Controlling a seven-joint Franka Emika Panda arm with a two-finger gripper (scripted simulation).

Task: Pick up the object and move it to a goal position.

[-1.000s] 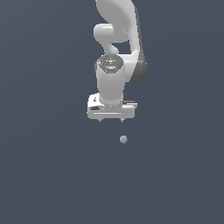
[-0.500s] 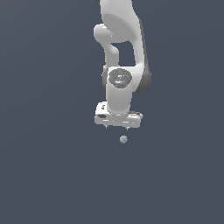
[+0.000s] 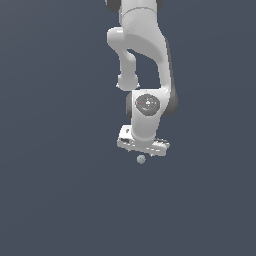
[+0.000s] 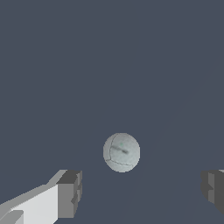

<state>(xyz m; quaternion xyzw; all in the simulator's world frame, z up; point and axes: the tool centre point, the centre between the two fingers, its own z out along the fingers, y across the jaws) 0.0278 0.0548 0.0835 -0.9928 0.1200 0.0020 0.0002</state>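
White-cased Panda arm is hanging over the dark grey floor, its gripper spread wide and holding nothing. Just beneath, the small grey-blue ball is lying ahead of the gap between the fingers. Judged stage: the approach; the next move likely calls for lowering to straddle the ball, then closing.

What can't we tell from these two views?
- Exterior view: the gripper fingertips are hidden behind the hand body, so their gap to the ball can't be judged.
- Wrist view: both fingers are cut off by the frame edge.
- No goal marker shows in either view.
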